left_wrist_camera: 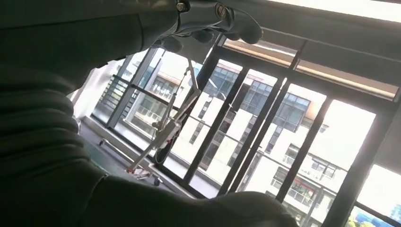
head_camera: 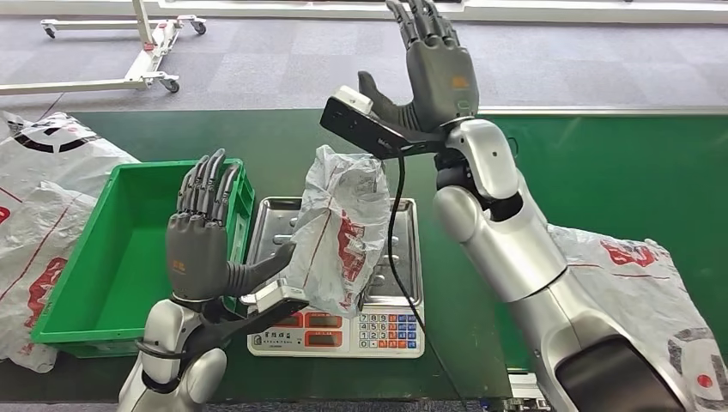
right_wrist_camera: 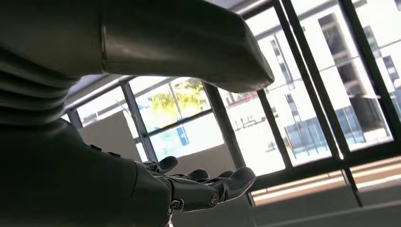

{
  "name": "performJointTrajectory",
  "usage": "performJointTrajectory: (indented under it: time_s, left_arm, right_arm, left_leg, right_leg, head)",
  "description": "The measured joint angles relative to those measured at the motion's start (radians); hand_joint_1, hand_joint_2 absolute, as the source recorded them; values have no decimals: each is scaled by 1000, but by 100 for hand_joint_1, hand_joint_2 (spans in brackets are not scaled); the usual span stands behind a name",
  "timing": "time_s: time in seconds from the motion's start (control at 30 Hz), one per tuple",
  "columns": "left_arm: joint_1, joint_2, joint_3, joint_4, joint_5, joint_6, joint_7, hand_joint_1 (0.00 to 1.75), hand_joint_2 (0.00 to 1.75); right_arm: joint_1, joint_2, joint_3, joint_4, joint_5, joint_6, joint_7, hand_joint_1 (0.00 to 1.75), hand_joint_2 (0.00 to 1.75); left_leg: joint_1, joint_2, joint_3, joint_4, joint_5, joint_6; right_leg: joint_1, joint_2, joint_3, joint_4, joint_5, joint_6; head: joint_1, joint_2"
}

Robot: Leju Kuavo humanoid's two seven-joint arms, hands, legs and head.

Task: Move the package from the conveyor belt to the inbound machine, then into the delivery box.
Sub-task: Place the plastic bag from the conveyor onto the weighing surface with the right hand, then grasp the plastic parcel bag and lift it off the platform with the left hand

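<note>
White-and-red plastic bags (head_camera: 39, 206) left of the table; wheeled metal frame (head_camera: 129, 47) on grey floor beyond; large windows (left_wrist_camera: 265, 123)

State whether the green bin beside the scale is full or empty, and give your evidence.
Empty, as far as visible: the green bin shows a bare floor, though the left hand hides its near right corner.

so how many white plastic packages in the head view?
3, maybe more hidden: one crumpled white plastic package on the metal scale tray, one pile left of the green plastic bin at, one beside the right arm.
</note>
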Motion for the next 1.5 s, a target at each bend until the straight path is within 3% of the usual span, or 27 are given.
performJointTrajectory:
  time_s: [0.07,0.4,0.5,0.6,0.67,0.8,0.93,1.03,1.13,1.4,1.5]
  left_arm:
    - [-19,2,0,11,-48,-11,16,0,175]
    - [-64,25,-1,31,-85,-66,43,0,175]
    - [-88,44,-11,49,-82,-190,20,0,175]
    - [-141,78,-33,115,20,-356,-54,0,175]
    - [-212,110,-55,191,124,-461,-108,0,175]
    - [-451,189,-123,412,398,-716,-211,0,175]
    - [-670,221,-208,585,586,-889,-191,0,175]
    - [-764,233,-267,659,668,-926,-164,0,175]
    - [-806,239,-309,703,703,-934,-157,0,175]
    - [-823,235,-452,822,712,-901,-157,0,175]
    - [-804,232,-508,869,709,-891,-175,0,44]
  right_arm:
    - [-5,-30,-10,-62,-4,13,-10,0,0]
    - [-4,-167,-46,-221,-10,-9,4,0,0]
    - [8,-194,-52,-244,-25,5,-6,0,0]
    - [68,-235,-54,-282,-33,2,-40,0,0]
    - [127,-266,-54,-307,-50,-9,-61,0,0]
    - [264,-335,-55,-363,-96,-51,-85,0,0]
    - [379,-388,-62,-395,-117,-83,-95,0,0]
    - [425,-408,-63,-397,-137,-85,-99,0,0]
    - [451,-417,-63,-397,-154,-84,-100,0,0]
    - [520,-418,-63,-418,-160,-100,-102,0,0]
    - [536,-414,-64,-430,-152,-103,-103,0,0]
  left_leg:
    - [0,0,0,0,0,0]
    - [0,1,0,0,0,0]
    - [0,0,0,0,0,0]
    - [0,-1,1,0,0,0]
    - [0,-2,0,0,1,0]
    - [1,-2,0,0,3,-1]
    - [1,-1,-1,0,3,-1]
    - [1,1,-1,0,3,-1]
    - [1,1,-1,0,3,-1]
    - [1,1,-2,0,3,-1]
    - [1,1,-2,0,3,-1]
  right_leg:
    - [0,0,0,0,0,0]
    - [0,0,0,0,1,0]
    - [0,0,0,0,1,0]
    - [1,-1,0,0,1,0]
    - [1,-1,0,0,1,0]
    - [1,-2,0,0,4,-2]
    - [1,-1,-1,0,4,-2]
    - [1,1,-2,0,4,-2]
    - [1,1,-2,0,4,-2]
    - [1,1,-2,0,4,-2]
    - [1,1,-2,0,4,-2]
  head:
    - [0,0]
    - [0,0]
    - [0,0]
    - [0,0]
    - [0,0]
    - [0,0]
    - [0,0]
    - [0,0]
    - [0,0]
    - [0,0]
    - [0,0]
